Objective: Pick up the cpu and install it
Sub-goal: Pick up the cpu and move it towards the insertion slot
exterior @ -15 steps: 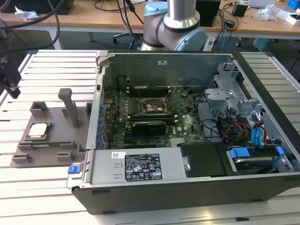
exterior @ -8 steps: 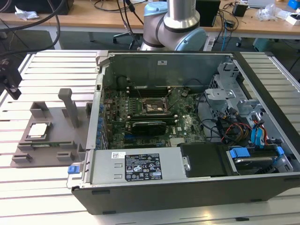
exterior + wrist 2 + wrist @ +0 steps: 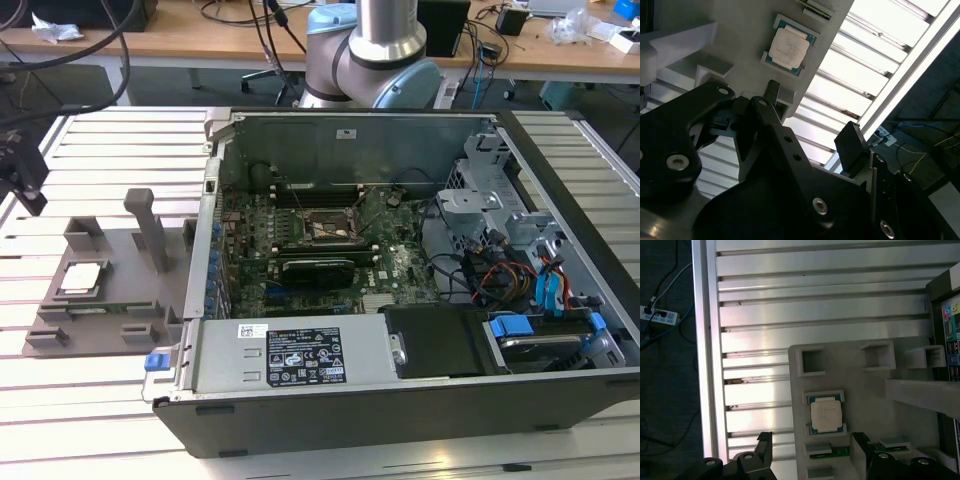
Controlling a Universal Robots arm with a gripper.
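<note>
Silver-topped cpu (image 3: 826, 414) lay in a recess of the grey fixture plate (image 3: 865, 390), likely to keep it square, while the empty gripper (image 3: 810, 441) hung above, spread wide.

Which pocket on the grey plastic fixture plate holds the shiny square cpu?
The raised-rim pocket with the cpu flat inside; the hollow square pockets near it are empty.

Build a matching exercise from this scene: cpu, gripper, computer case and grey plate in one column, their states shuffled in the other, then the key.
1. cpu
2. gripper
3. computer case
4. grey plate

A. opened up, insides showing
B. flat on the metal table, beside the case
C. open, holding nothing
D. sits in a pocket of the plate

Pairs: 1-D, 2-C, 3-A, 4-B
</note>
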